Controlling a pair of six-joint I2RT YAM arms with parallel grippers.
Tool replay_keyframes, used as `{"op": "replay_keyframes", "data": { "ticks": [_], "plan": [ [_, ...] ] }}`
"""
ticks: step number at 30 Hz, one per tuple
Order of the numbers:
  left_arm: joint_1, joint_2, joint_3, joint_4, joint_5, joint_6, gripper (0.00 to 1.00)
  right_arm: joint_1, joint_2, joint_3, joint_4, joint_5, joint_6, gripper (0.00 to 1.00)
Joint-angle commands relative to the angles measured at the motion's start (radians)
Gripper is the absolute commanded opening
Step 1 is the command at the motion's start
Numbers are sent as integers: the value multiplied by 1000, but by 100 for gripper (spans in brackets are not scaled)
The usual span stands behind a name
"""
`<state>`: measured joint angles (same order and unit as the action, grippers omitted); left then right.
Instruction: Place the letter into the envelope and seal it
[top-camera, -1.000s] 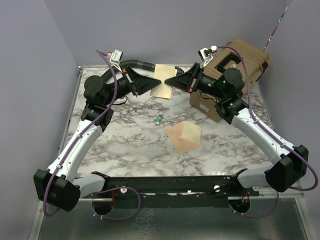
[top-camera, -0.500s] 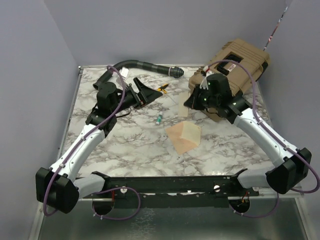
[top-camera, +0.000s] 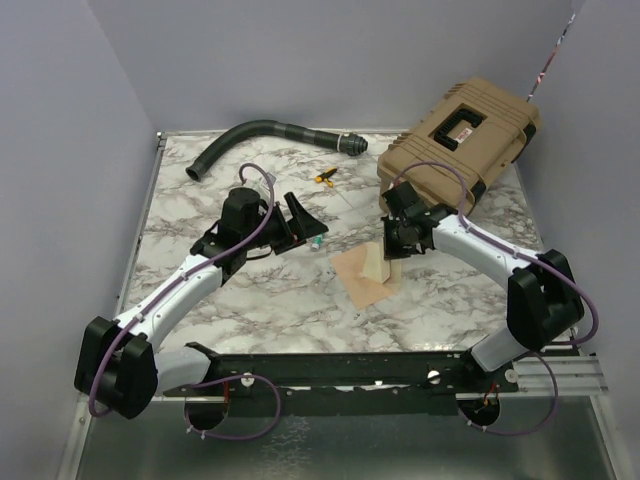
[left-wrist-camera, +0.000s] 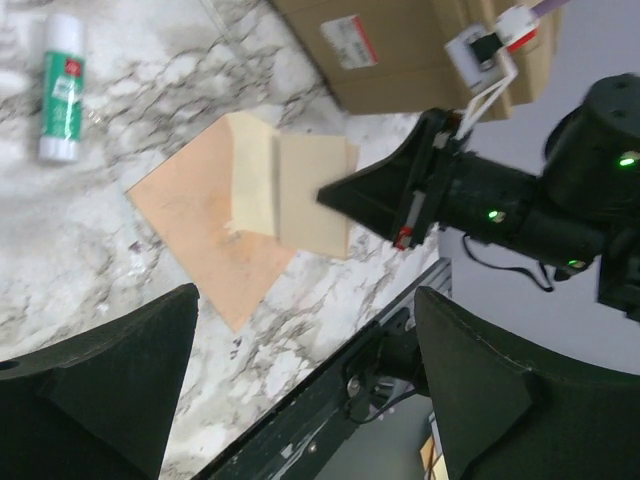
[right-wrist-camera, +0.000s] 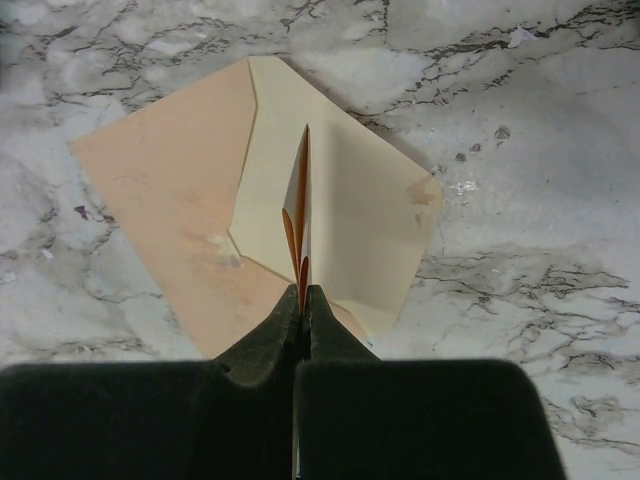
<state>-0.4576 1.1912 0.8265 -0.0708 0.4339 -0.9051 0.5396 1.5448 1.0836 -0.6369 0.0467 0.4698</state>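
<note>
The peach envelope (top-camera: 355, 288) lies flat mid-table, its pale cream flap (right-wrist-camera: 350, 215) open to the right. My right gripper (top-camera: 388, 248) is shut on the cream-yellow letter (right-wrist-camera: 303, 190), which it holds just above the open flap. In the right wrist view the letter shows edge-on beyond the gripper (right-wrist-camera: 302, 298). From the left wrist the same sheet (left-wrist-camera: 315, 195) overlaps the envelope (left-wrist-camera: 195, 225). My left gripper (top-camera: 305, 228) stands open to the envelope's left, its wide-apart fingers (left-wrist-camera: 100, 390) holding nothing.
A green-and-white glue stick (left-wrist-camera: 62, 90) lies just left of the envelope, under my left gripper. A tan hard case (top-camera: 460, 135) fills the back right. A black hose (top-camera: 265, 133) curves along the back edge, with a small yellow object (top-camera: 325, 178) near it.
The left gripper let go of the letter and opened. Both arms came down; the right gripper carried the letter down over the envelope.
</note>
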Motion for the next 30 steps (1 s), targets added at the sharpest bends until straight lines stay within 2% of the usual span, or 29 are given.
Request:
{"op": "replay_keyframes", "data": {
  "ticks": [1, 6, 11, 15, 22, 26, 30],
  "plan": [
    [-3, -16, -77, -37, -38, 29, 89, 4, 26, 6, 33, 86, -25, 0],
    [-3, -10, -118, -39, -30, 38, 89, 5, 26, 8, 77, 71, -140, 1],
    [-3, 12, -115, -41, -18, 53, 89, 3, -4, -73, 192, -136, -344, 1],
    [-2, 26, -109, -42, -3, 68, 89, 1, -21, -116, 235, -165, -400, 1],
    [-3, 47, -108, -45, 2, 74, 89, -12, 11, -133, 234, -141, -336, 1],
    [-3, 57, -119, -44, -11, 71, 89, -13, 13, -160, 245, -175, -200, 1],
    [-3, 63, -139, -47, -38, 72, 88, -8, -1, -224, 347, -268, -67, 1]
  ]
}}
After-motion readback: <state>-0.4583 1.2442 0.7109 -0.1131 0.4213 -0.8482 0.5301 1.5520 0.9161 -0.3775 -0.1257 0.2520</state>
